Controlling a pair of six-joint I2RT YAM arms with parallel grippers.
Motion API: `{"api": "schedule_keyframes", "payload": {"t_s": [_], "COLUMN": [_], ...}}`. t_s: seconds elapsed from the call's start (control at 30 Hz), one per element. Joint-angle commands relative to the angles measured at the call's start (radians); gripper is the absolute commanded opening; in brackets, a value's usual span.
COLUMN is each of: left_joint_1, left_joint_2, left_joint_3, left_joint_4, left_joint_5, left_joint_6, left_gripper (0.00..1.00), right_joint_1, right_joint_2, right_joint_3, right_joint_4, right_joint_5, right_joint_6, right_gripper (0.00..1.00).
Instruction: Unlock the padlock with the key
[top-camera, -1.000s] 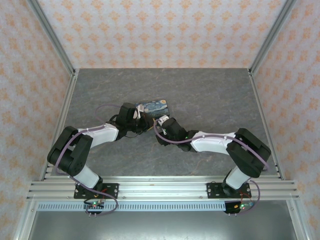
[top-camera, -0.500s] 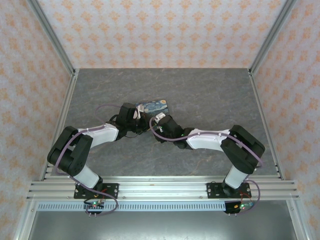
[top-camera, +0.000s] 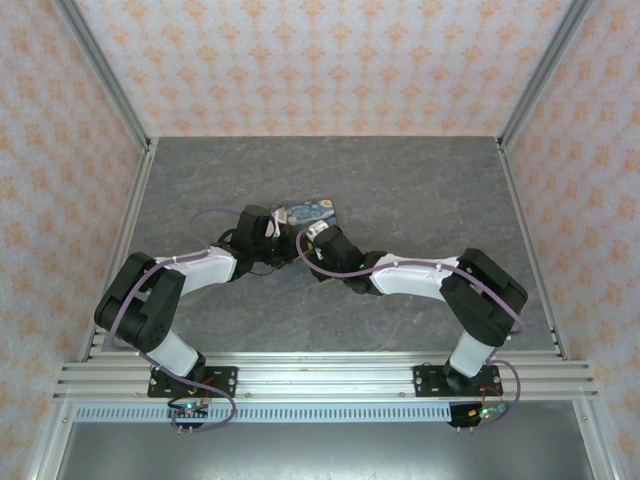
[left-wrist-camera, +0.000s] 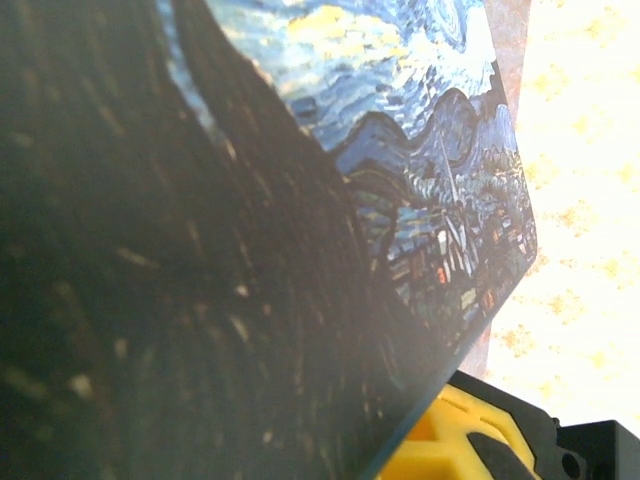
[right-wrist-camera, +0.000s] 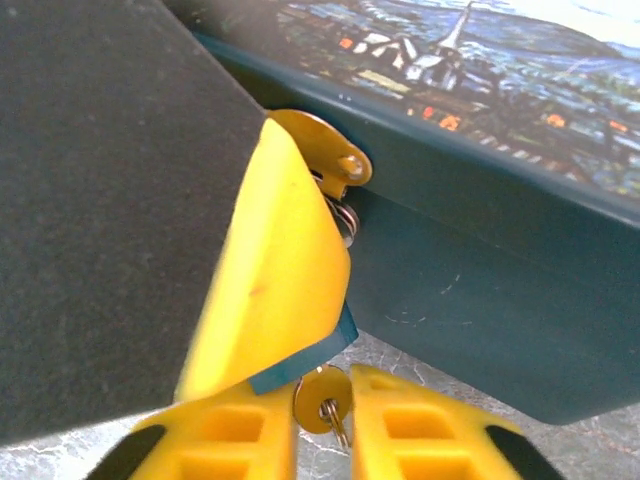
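Observation:
A box (top-camera: 309, 212) lies at the table's middle, its painted blue-and-yellow face (left-wrist-camera: 400, 150) upward and its dark teal side (right-wrist-camera: 480, 270) toward the right wrist camera. My left gripper (top-camera: 279, 229) is shut on the small padlock at the box's near side; one yellow finger (left-wrist-camera: 455, 440) shows below the face. My right gripper (top-camera: 312, 239) sits against the box's near side, closing on the key (right-wrist-camera: 305, 360), whose brass head pokes out between the yellow fingers (right-wrist-camera: 420, 430). A ring hangs between them. The key's blade is hidden behind a yellow finger (right-wrist-camera: 275, 270) of the left gripper.
The box's brass hasp (right-wrist-camera: 322, 150), with the padlock's shackle through it, is on the box's teal side. The grey stone-patterned table (top-camera: 420, 190) is walled by patterned panels and metal posts (top-camera: 100, 70). Both arms meet at the middle, forearms low over the table.
My right gripper has moved up and left, closing in on the box's near side, its forearm stretching out. The left arm and the padlock have stayed put.

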Motion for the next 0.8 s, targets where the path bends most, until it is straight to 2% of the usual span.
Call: {"api": "schedule_keyframes", "payload": {"t_s": [0.0, 0.03, 0.13, 0.17, 0.27, 0.3, 0.43, 0.63, 0.73, 0.77], "left_joint_1": [0.003, 0.004, 0.004, 0.003, 0.003, 0.004, 0.004, -0.003, -0.012, -0.015], "left_joint_2": [-0.018, -0.019, -0.018, -0.017, -0.016, -0.014, -0.008, -0.002, 0.009, 0.013], "left_joint_3": [0.001, 0.000, 0.001, 0.000, -0.001, 0.001, 0.004, -0.002, -0.012, -0.016], "left_joint_4": [0.049, 0.049, 0.047, 0.049, 0.047, 0.041, 0.018, -0.020, -0.016, -0.014], "left_joint_5": [0.029, 0.027, 0.027, 0.027, 0.022, 0.017, 0.012, -0.004, -0.007, -0.008], "left_joint_6": [-0.009, -0.010, -0.006, -0.005, -0.003, -0.001, 0.021, 0.066, 0.078, 0.080], "left_gripper": [0.00, 0.00, 0.00, 0.00, 0.00, 0.00, 0.01, 0.25, 0.33, 0.39], "right_joint_1": [0.005, 0.005, 0.005, 0.005, 0.005, 0.005, 0.005, -0.007, -0.024, -0.032], "right_joint_2": [0.008, 0.007, -0.006, -0.015, -0.046, -0.060, -0.144, -0.315, -0.381, -0.393], "right_joint_3": [0.035, 0.035, 0.020, 0.010, -0.015, -0.027, -0.112, -0.275, -0.340, -0.356], "right_joint_4": [-0.001, -0.002, 0.004, 0.010, 0.014, 0.013, 0.021, 0.058, 0.084, 0.089], "right_joint_5": [0.007, 0.004, 0.006, 0.002, -0.006, -0.008, -0.004, -0.019, -0.026, -0.025], "right_joint_6": [-0.002, -0.002, 0.009, 0.014, 0.033, 0.040, 0.078, 0.217, 0.300, 0.327], "right_gripper": [0.08, 0.05, 0.06, 0.10, 0.43, 0.49, 0.57, 0.67, 0.71, 0.72]}}
